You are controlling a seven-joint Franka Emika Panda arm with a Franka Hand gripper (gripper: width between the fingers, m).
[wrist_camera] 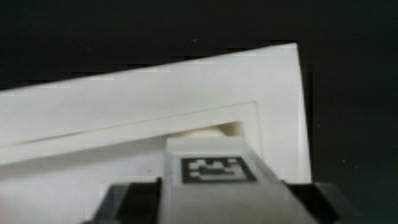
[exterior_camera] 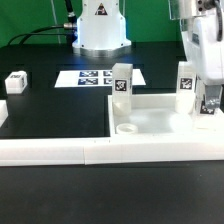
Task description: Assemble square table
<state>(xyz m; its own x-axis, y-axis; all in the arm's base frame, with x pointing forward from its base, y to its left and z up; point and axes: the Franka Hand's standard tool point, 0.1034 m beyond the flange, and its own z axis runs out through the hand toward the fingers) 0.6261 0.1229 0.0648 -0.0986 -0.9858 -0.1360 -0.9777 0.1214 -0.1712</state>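
Observation:
The square table's white slab (exterior_camera: 160, 118) lies against the border wall, with a round hole (exterior_camera: 128, 128) in its near corner. Two white tagged legs stand on it: one (exterior_camera: 122, 82) at the far corner towards the exterior view's left, another (exterior_camera: 186, 82) further right. A third leg (exterior_camera: 16, 82) lies loose on the black table. My gripper (exterior_camera: 208, 103) hangs straight down just right of the second leg. In the wrist view a tagged leg (wrist_camera: 217, 168) stands upright between my gripper's (wrist_camera: 222, 205) dark fingers (wrist_camera: 139, 205), over the slab (wrist_camera: 160, 95) near its corner. No gap shows beside the leg.
The marker board (exterior_camera: 98, 78) lies flat in front of the robot base (exterior_camera: 100, 30). A long low white border wall (exterior_camera: 90, 150) runs along the front, with a short white wall piece (exterior_camera: 3, 113) at the left edge.

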